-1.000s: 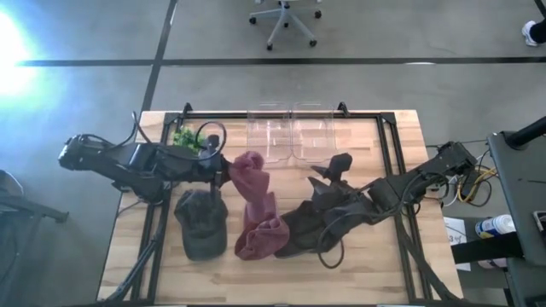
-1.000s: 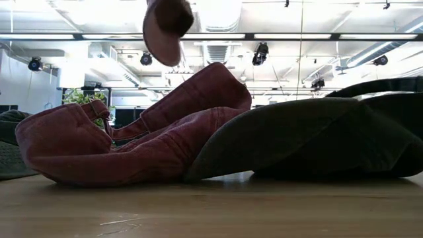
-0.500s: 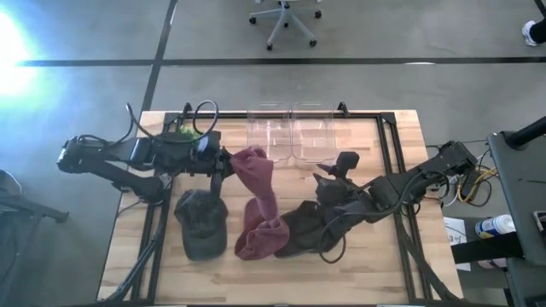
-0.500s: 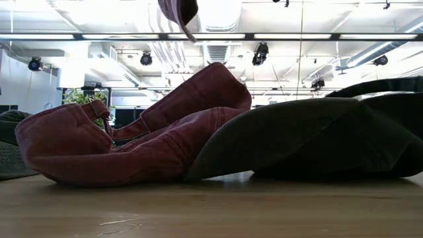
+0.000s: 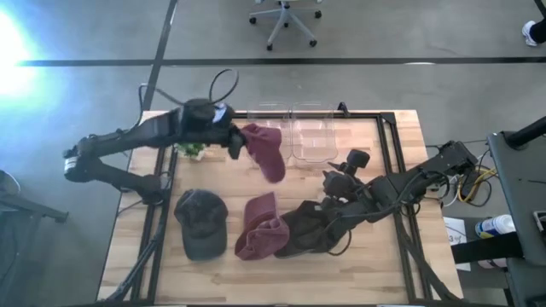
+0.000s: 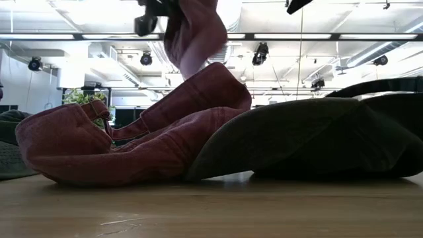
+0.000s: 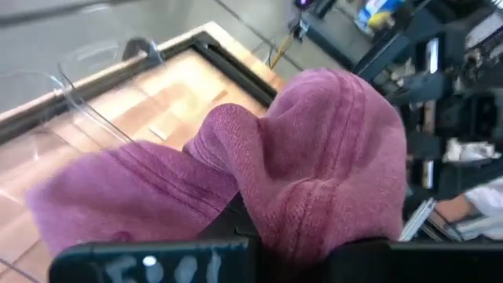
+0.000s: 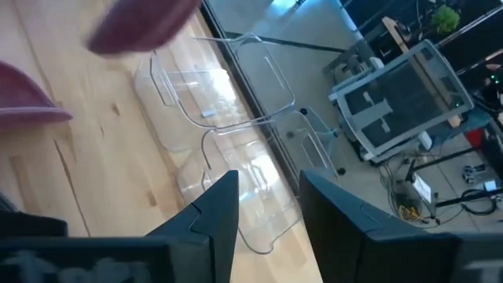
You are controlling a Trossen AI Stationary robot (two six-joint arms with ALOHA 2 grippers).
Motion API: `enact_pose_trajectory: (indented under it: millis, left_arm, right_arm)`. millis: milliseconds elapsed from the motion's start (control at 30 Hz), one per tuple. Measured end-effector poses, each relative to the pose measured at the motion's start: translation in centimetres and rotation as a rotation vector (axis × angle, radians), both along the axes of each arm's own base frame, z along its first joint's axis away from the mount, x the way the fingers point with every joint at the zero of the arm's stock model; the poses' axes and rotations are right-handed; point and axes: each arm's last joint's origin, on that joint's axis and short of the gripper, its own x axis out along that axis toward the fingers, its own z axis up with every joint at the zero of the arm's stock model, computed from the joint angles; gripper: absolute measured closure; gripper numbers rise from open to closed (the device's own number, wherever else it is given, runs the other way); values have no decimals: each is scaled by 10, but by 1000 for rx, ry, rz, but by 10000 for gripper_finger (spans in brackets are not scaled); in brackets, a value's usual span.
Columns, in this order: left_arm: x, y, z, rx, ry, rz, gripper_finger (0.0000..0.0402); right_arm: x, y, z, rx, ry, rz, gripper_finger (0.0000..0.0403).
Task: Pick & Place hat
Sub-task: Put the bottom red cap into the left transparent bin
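My left gripper (image 5: 237,141) is shut on a maroon cap (image 5: 266,150), held high over the table's far middle, next to two clear bins (image 5: 292,132). The cap also shows at the top of the low view (image 6: 192,33) and fills the left wrist view (image 7: 314,157). A second maroon cap (image 5: 260,228) lies on the table against a dark hat (image 5: 311,228). A dark grey cap (image 5: 201,223) lies at the near left. My right gripper (image 5: 348,166) is open and empty above the dark hat; its open fingers show in the right wrist view (image 8: 267,212). My left gripper pinches a bunched fold of the maroon cap's cloth (image 7: 263,224) between its two fingers; which part of the cap it is, I cannot tell. The fingers come about level from the table's left. The cap hangs beside and below them, slack and lifted clear.
A small green plant (image 5: 192,150) stands at the far left under my left arm. A black frame (image 5: 388,153) runs around the table top. Bare wood shows along the near edge (image 5: 281,277).
My left gripper has gone toward the table's far edge with the maroon cap. The cap, which hung above the second maroon cap, is still lifted clear and now sits next to the bins. My right gripper has shifted slightly toward the right.
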Motion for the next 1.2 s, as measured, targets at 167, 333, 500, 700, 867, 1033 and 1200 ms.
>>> enact_pose_trajectory:
  millis: [167, 333, 500, 700, 867, 1033, 1200]
  left_arm:
    - [23, 25, 4, 70, 188, -59, 369]
    - [44, 47, 20, 172, 335, -198, 369]
    - [47, 84, 30, 228, 491, -248, 369]
    - [39, 143, 31, 199, 527, -172, 369]
    - [40, 171, 27, 205, 530, -100, 369]
    - [65, 182, 2, 166, 559, -142, 369]
    - [86, 187, -29, 64, 652, -148, 369]
  right_arm:
    - [-1, 1, -1, 35, 16, 7, 271]
    - [-1, 2, -4, 76, 29, 5, 271]
    - [-6, 3, -5, 106, 38, -19, 271]
    - [-14, 7, -8, 111, 41, -43, 271]
    - [-19, 4, -12, 85, 85, -69, 271]
    - [-22, -3, -14, 61, 111, -98, 271]
    - [-27, -12, -11, 89, 64, -149, 271]
